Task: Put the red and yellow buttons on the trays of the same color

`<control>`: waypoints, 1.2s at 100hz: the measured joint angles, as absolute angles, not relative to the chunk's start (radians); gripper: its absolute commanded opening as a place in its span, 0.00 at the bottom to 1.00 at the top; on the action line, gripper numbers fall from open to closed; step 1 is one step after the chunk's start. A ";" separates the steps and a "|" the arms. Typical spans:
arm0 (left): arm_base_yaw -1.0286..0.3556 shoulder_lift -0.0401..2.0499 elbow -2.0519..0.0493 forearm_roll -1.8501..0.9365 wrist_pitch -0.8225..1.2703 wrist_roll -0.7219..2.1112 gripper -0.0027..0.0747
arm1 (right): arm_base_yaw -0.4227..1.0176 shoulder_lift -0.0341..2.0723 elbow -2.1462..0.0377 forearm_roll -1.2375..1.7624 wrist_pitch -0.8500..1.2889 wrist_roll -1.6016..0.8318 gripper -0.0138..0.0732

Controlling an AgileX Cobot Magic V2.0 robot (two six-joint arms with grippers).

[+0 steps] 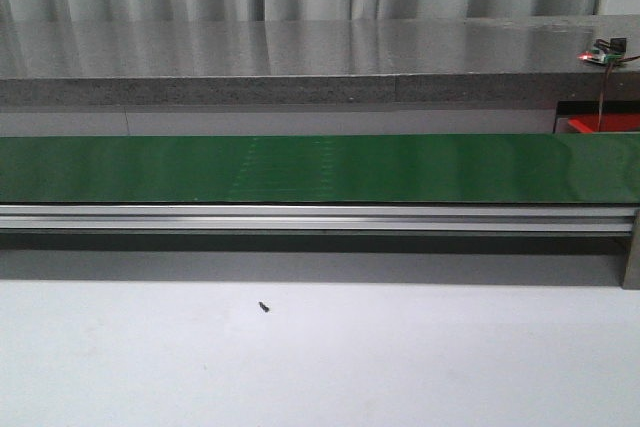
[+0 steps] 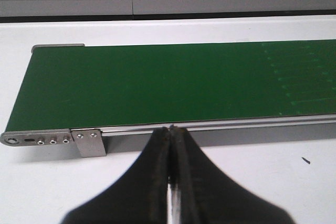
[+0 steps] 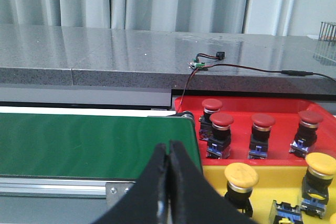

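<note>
Smooth green conveyor belt stretches ahead of both grippers; left gripper pressed fully closed, empty; right gripper likewise closed, empty; beyond it, red tray with four mushroom-capped red buttons; beside it, yellow tray, domed yellow buttons.

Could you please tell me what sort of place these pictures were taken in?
Probably an industrial sorting test cell: a green conveyor belt, red tray and yellow tray holding push buttons, and a small wired circuit board.
</note>
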State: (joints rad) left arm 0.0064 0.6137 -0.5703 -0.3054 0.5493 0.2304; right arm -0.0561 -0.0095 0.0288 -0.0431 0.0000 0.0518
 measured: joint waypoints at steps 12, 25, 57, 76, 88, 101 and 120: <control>0.006 0.614 -0.570 -0.305 0.549 0.230 0.01 | -0.056 -0.010 0.029 -0.043 -0.007 0.054 0.08; 0.006 0.614 -0.570 -0.305 0.549 0.230 0.01 | -0.056 -0.010 0.029 -0.043 -0.007 0.054 0.08; 0.006 0.614 -0.570 -0.305 0.549 0.230 0.01 | -0.056 -0.010 0.029 -0.043 -0.007 0.054 0.08; -0.001 0.614 -0.570 -0.305 0.549 0.230 0.01 | -0.056 -0.010 0.029 -0.043 -0.007 0.054 0.08; -0.043 0.614 -0.568 -0.285 0.547 0.230 0.01 | -0.056 -0.010 0.029 -0.043 -0.007 0.054 0.08; -0.075 0.605 -0.542 -0.234 0.462 0.217 0.01 | -0.056 -0.010 0.029 -0.043 -0.007 0.054 0.08; -0.113 0.561 -0.468 -0.173 0.262 0.138 0.01 | -0.056 -0.010 0.029 -0.043 -0.007 0.054 0.08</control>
